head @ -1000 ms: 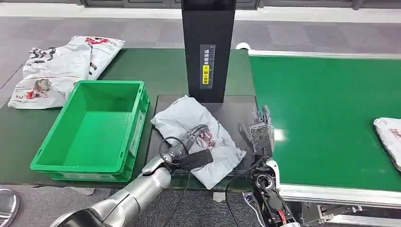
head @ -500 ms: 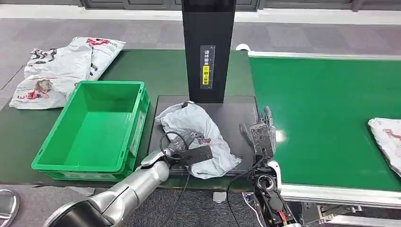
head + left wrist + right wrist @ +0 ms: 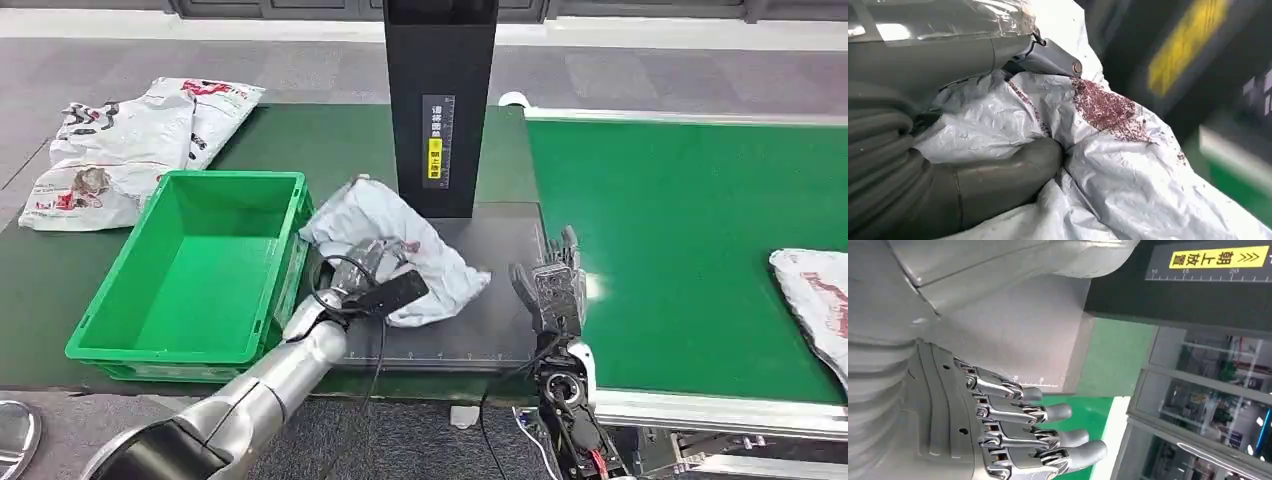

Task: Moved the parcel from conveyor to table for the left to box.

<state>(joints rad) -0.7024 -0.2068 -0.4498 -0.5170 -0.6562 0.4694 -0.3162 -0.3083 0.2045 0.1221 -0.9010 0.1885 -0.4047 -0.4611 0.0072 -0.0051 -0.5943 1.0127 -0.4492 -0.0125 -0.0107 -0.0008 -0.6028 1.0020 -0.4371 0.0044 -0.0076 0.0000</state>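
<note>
My left hand [image 3: 362,281] grips a crumpled grey parcel [image 3: 392,246] with a dark red print, lifted off the dark scale plate [image 3: 480,300] and leaning toward the green box [image 3: 190,270]. In the left wrist view the thumb [image 3: 1008,170] and fingers press into the parcel's grey plastic [image 3: 1128,170]. My right hand [image 3: 552,285] stands upright and open at the plate's right edge, beside the conveyor [image 3: 690,230]; its fingers [image 3: 1048,440] are spread and hold nothing.
A black post [image 3: 440,100] stands behind the plate. Several white parcels [image 3: 120,140] lie on the table at the far left. Another parcel [image 3: 815,300] lies on the conveyor at the right edge.
My left hand has lifted the grey parcel and carried it left toward the green box. The parcel on the conveyor has slid further into view. The right hand stays put.
</note>
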